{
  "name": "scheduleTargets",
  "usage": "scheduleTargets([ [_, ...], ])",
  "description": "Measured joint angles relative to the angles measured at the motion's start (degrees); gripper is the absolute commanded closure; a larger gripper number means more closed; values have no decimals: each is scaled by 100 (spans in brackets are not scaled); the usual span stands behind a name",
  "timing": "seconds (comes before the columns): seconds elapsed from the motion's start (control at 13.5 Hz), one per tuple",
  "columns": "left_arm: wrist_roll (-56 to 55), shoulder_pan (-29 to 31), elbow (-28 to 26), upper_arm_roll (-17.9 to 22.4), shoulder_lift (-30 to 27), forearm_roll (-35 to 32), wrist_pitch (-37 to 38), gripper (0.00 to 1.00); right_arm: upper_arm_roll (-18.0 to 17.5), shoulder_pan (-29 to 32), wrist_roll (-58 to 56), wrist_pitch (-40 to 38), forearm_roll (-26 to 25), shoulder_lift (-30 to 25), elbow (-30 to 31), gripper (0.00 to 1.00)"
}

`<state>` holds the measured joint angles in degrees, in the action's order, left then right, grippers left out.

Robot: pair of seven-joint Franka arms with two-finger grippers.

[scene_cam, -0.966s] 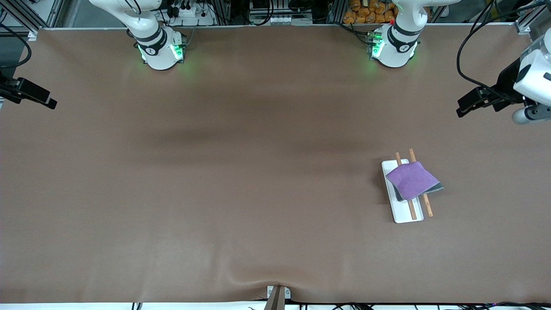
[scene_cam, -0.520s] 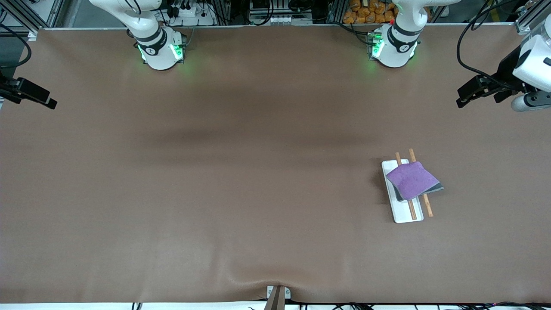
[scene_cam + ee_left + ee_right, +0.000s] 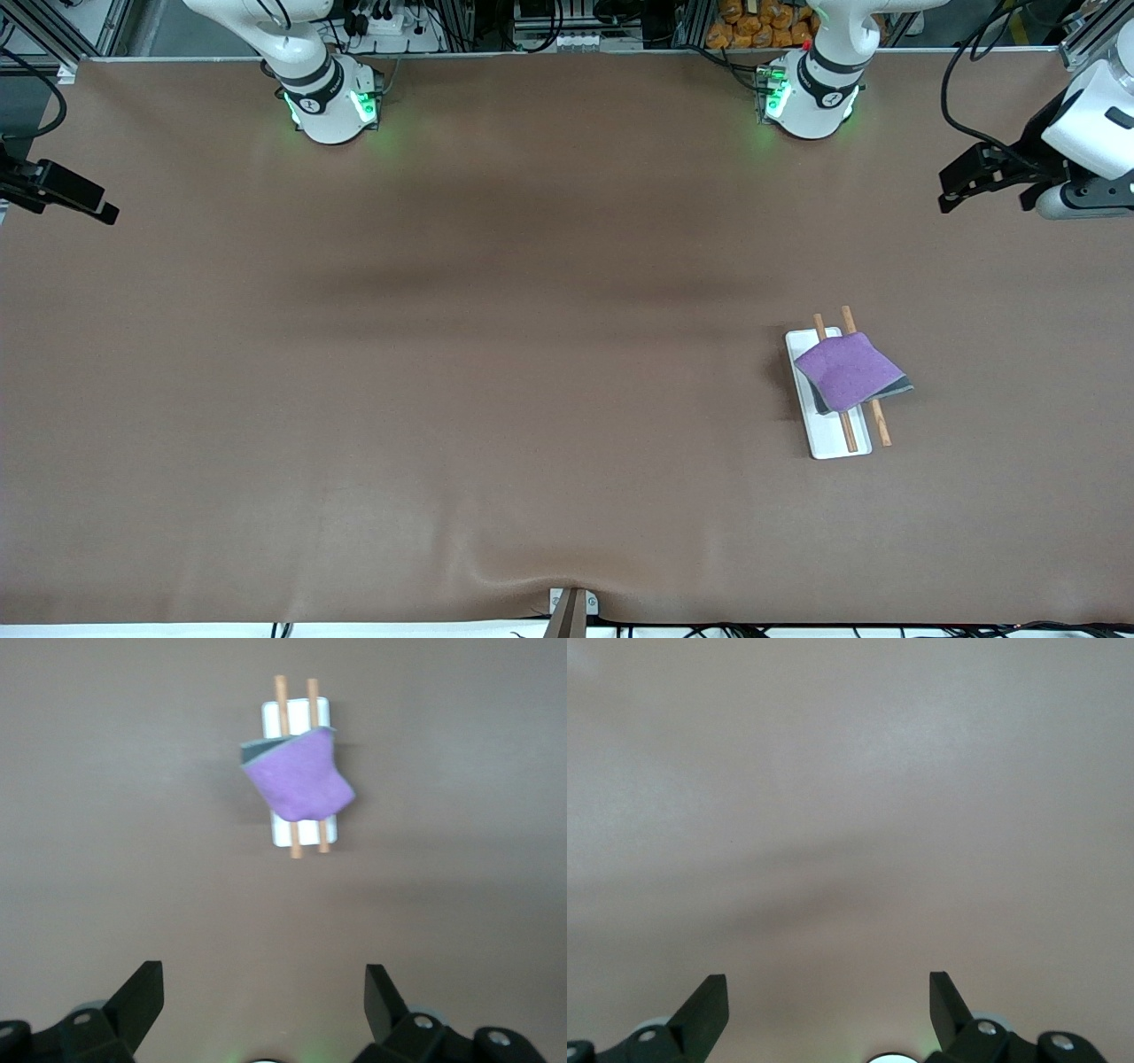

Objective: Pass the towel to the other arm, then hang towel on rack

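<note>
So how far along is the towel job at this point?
Looks finished: the towel lies draped over the rack's two rods, free of both grippers. Nothing is in hand; the left gripper is open, up over the table at its own end, and the right gripper is open over bare table. Nothing visible remains.

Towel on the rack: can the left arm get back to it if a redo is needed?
Probably yes. The left gripper hangs open over bare table, and nothing lies between it and the towel draped over the rack.

The table (image 3: 443,399) (brown mat) carries the rack (image 3: 824,443) directly.
</note>
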<state>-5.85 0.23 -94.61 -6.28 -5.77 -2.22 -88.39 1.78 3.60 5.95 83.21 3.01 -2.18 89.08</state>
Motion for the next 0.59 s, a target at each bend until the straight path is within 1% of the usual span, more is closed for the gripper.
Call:
scheduleTargets([
  [0.15, 24, -1, 58, -1, -27, -117, 34, 0, -1, 0, 0, 0, 0, 0, 0, 0],
  [0.59, 25, 0, 93, 1, -35, -117, 59, 0, -7, 0, 0, 0, 0, 0, -1, 0],
])
